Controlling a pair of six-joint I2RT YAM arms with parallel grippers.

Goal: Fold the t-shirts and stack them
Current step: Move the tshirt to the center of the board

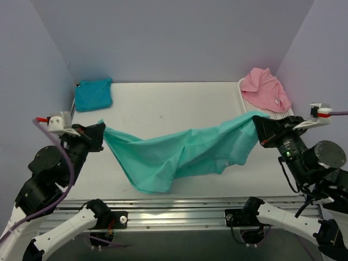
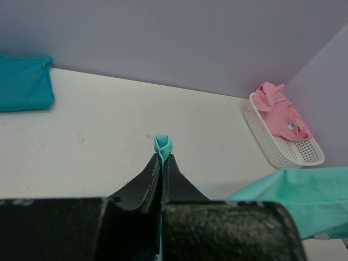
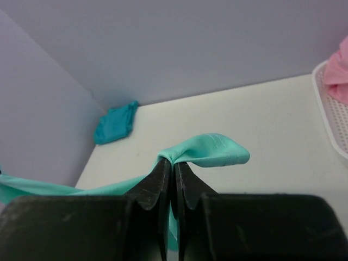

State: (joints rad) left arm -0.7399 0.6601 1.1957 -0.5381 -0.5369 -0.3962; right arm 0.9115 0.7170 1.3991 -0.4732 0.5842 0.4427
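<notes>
The sea-green t-shirt hangs spread between the two arms across the middle of the white table. It is lifted at both ends and sags in the centre. Its lowest folds droop toward the near edge of the table, left of centre, and whether they rest on the surface cannot be told.

The left gripper pinches the shirt's left end. In the left wrist view its black fingers are closed almost flat together, with a small loop of green cloth poking out above the tips. The right gripper grips the shirt's right end the same way. Its fingers are pressed together on a bunched fold, and a rounded flap of cloth spills past them.

The turquoise-blue t-shirt lies folded in a compact bundle at the far left corner of the table, against the wall and well apart from the hanging shirt. The pink t-shirt sits crumpled in the white mesh basket at the far right corner, just behind the right gripper. Pale lavender walls enclose the table on three sides.
</notes>
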